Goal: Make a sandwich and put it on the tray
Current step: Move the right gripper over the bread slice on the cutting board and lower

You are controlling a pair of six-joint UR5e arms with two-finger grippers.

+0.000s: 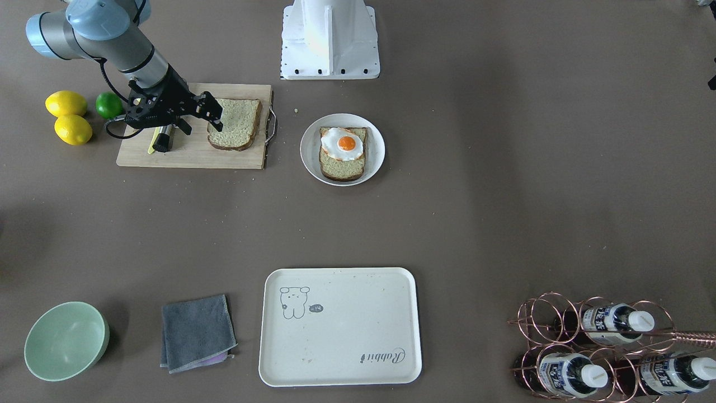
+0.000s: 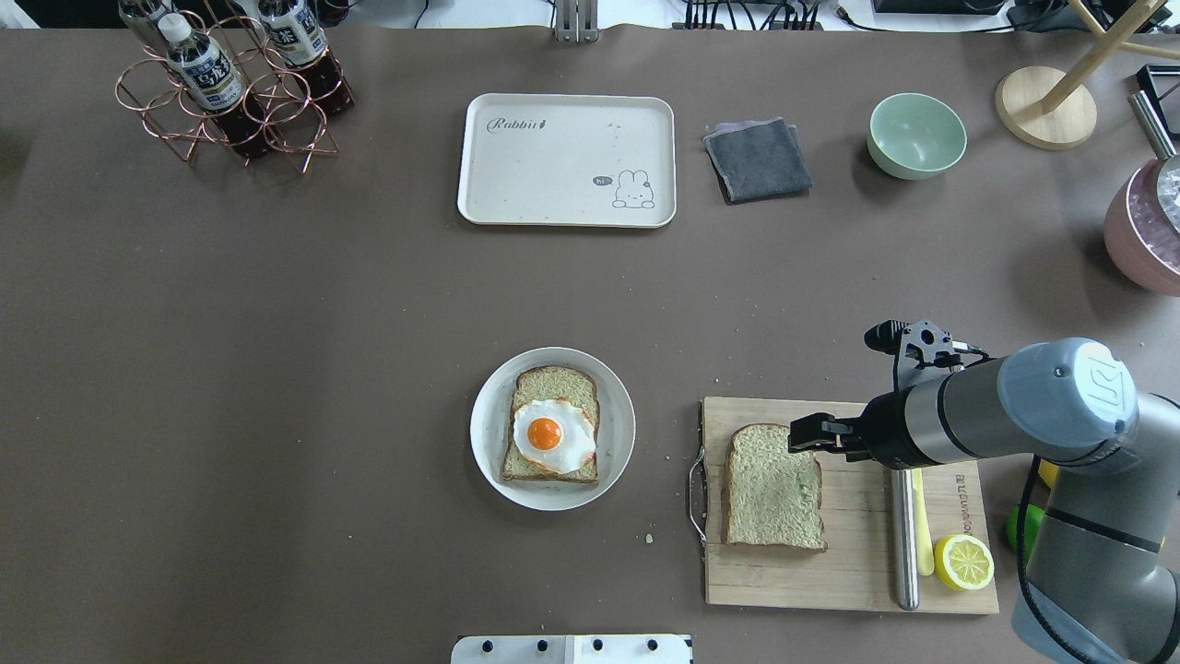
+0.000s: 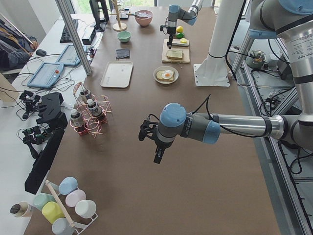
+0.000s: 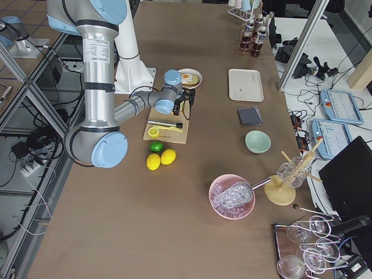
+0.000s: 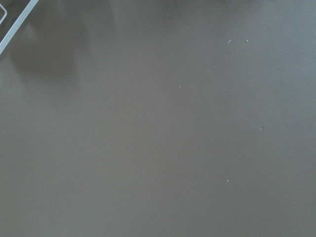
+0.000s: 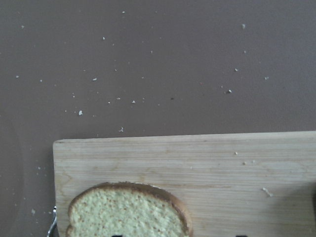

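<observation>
Right gripper point(image 1: 200, 120), fingers point(image 1: 214, 113) wide open, empty, hovers above the tan seeded bread slice point(image 2: 772, 498) on the wooden cutting board point(image 2: 857, 572), where a shallow edge pinch could let it slip; left gripper point(image 3: 157, 155) open.

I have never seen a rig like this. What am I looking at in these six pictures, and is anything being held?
This is a robot with two arms at a brown table. Four pictures come from fixed cameras: one facing the robot, one above and behind it, one at each table end. The other two come from cameras on the wrists. The right gripper hovers open and empty over a tan bread slice on a wooden cutting board. A second slice, topped with a white fried egg, lies on a round white plate. The cream rectangular tray holds nothing. The left gripper hangs over the tabletop away from the food; it is open.
</observation>
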